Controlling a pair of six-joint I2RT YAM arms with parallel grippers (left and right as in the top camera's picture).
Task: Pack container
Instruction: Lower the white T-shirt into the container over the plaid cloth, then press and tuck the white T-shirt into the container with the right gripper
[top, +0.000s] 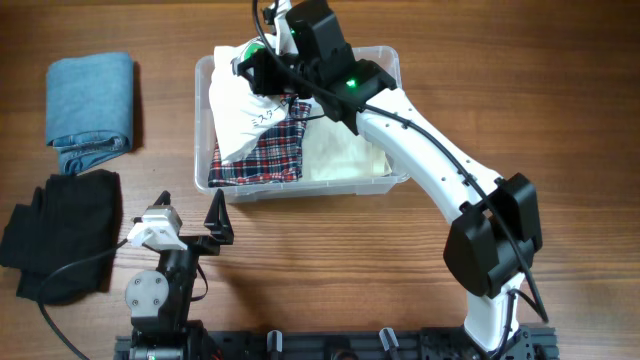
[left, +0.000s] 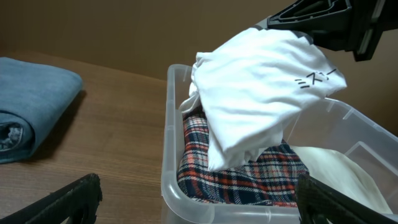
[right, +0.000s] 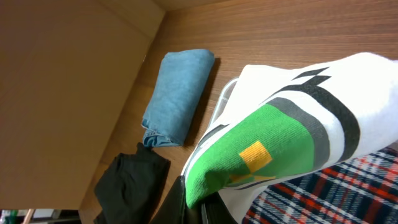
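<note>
The white shirt hides the fingertips of the right gripper and much of the plaid garment beneath (its small black print can be read only in part), the clear container runs off the left wrist view's right and bottom edges, and the black garment is cropped in the right wrist view.

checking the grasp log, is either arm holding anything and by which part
The right gripper holds the white shirt by a bunched upper edge, above the container. The left gripper is open and empty.
</note>
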